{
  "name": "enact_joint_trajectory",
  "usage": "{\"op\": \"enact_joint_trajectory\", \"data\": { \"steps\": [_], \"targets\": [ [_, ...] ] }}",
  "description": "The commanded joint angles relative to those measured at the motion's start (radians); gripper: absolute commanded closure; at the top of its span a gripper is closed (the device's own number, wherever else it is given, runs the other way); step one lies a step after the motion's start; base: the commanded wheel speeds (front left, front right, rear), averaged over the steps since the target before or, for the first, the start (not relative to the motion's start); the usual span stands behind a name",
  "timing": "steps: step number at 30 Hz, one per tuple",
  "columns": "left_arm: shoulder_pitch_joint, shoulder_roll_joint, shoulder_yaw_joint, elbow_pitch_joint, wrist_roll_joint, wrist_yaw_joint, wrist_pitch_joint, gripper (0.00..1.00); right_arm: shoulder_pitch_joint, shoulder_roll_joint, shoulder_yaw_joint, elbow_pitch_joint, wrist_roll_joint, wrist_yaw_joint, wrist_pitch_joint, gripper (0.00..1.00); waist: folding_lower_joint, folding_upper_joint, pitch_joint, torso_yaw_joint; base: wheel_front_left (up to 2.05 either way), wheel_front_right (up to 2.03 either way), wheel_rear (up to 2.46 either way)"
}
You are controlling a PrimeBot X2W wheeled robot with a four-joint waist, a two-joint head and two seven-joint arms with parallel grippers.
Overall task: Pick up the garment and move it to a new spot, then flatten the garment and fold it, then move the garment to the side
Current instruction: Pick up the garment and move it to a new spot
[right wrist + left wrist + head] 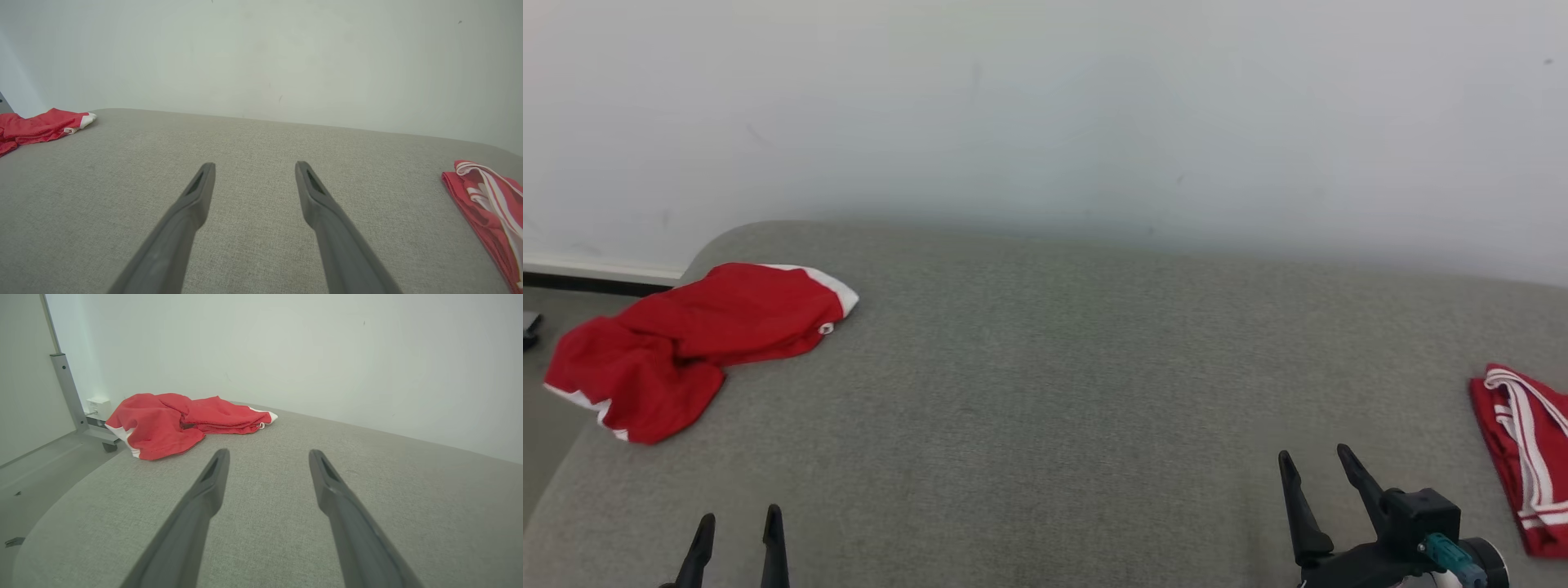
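A crumpled red garment [686, 335] with white trim lies at the far left corner of the grey fabric surface [1045, 392], part of it hanging over the left edge. In the left wrist view the garment [171, 418] lies ahead and to the left of my left gripper [268, 451]. That left gripper [739, 513] is open and holds nothing, low at the near left. My right gripper [1313, 451] is open too, at the near right, well away from the garment [41, 124]. Between the fingers of my right gripper [255, 163] is bare fabric.
A second red garment with white stripes [1523, 453] lies folded at the right edge, close to the right gripper, and the right wrist view shows this striped garment [486, 196] too. A white wall backs the surface. Left of it are floor and a grey wheeled metal post [69, 392].
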Motion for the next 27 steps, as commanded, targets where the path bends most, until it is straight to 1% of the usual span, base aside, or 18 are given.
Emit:
{"op": "enact_joint_trajectory", "data": {
  "steps": [1, 8, 14, 18, 27],
  "targets": [
    [0.015, 0.005, 0.006, 0.000, 0.008, -0.001, 0.000, 0.00, 0.012, 0.006, -0.001, -0.001, 0.007, -0.003, -0.005, 0.00, -0.0001, 0.0000, -0.009, 0.094, 0.00, 0.00, 0.00],
    [0.034, 0.016, 0.038, 0.003, 0.016, -0.003, 0.000, 0.00, 0.018, 0.018, 0.017, 0.001, 0.012, -0.003, -0.014, 0.00, -0.0001, 0.0000, -0.018, 0.201, 0.00, 0.00, 0.00],
    [0.042, 0.018, 0.056, 0.005, 0.019, -0.004, 0.000, 0.00, 0.011, 0.029, 0.049, 0.003, 0.022, -0.003, -0.019, 0.00, -0.0001, 0.0000, -0.023, 0.260, 0.00, 0.00, 0.00],
    [0.050, 0.017, 0.073, -0.003, 0.014, -0.004, 0.000, 0.00, -0.005, 0.028, 0.070, 0.007, 0.023, -0.003, -0.015, 0.00, -0.0001, 0.0000, -0.017, 0.271, 0.00, 0.00, 0.00],
    [0.058, 0.004, 0.084, -0.019, 0.020, 0.012, 0.000, 0.00, -0.014, 0.024, 0.089, 0.018, 0.033, -0.003, -0.024, 0.00, -0.0001, 0.0000, -0.006, 0.280, 0.00, 0.00, 0.00]
  ]
}}
